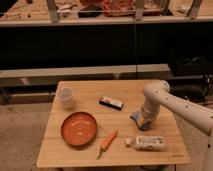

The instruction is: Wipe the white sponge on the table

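Observation:
The light wooden table point(90, 150) fills the lower middle of the camera view. My white arm comes in from the right and bends down to the table's right half. My gripper point(144, 121) points down onto the tabletop there. At its tip lies the white sponge point(136, 118), a small block with a blue side, partly hidden by the gripper. The gripper touches or is very close to it.
An orange plate point(79, 128) sits at the front left, a carrot point(107, 141) beside it. A white labelled bottle point(147, 143) lies at the front right, a black-and-white bar point(111, 102) at the middle back, a translucent cup point(66, 97) at the back left. Dark shelving stands behind.

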You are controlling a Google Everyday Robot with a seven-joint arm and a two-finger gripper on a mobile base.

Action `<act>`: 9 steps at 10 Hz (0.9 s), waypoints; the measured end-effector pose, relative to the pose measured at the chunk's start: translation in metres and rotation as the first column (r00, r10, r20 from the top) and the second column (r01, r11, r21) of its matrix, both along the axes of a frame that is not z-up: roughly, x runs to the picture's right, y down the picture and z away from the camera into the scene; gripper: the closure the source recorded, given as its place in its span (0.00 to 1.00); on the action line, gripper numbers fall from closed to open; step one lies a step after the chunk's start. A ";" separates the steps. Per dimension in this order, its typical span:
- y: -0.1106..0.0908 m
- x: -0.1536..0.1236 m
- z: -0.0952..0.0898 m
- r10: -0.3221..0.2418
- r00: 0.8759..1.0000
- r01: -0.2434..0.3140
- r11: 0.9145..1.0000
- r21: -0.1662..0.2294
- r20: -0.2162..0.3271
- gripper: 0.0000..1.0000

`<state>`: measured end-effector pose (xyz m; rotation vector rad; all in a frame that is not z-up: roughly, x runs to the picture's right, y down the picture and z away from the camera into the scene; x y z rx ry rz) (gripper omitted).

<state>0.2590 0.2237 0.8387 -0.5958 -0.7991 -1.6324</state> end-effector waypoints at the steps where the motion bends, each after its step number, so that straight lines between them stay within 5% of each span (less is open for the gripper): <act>1: 0.005 0.023 -0.011 0.016 1.000 -0.016 1.000 0.007 -0.008 0.62; 5: 0.012 0.100 -0.035 0.117 0.989 -0.114 0.993 0.044 -0.085 0.62; 9: -0.016 0.123 -0.011 0.205 0.964 -0.196 0.978 0.073 -0.171 0.62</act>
